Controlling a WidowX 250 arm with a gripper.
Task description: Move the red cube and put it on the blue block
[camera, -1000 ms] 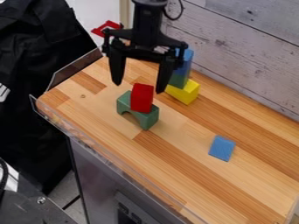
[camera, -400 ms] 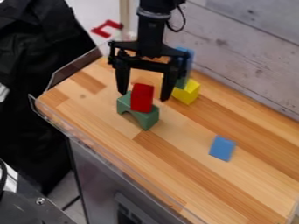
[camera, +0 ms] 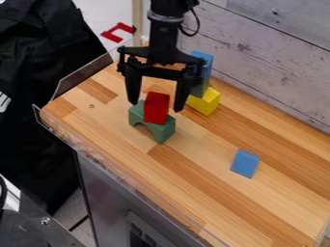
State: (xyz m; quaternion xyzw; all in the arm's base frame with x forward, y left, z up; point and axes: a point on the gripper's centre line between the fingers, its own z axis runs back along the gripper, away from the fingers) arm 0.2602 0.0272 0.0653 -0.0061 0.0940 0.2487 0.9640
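The black WidowX gripper hung down over the counter, its 2 fingers spread wide, 1 to each side of the red cube, with a visible gap between each finger and the cube. Nothing was pinched. From where I stood, the red cube sat upright on top of the green arch block, not on anything blue.

There were 2 blue pieces. The flat blue block lay by itself on the butcher-block countertop, well apart from the arch. The tall blue block stood near the whitewashed plank wall, at the top of a stack: a green block was under it, and a yellow block was at the bottom. The gripper partly hid that stack. A clear plastic rim ran along the counter's edge, and black fabric hung beside it.
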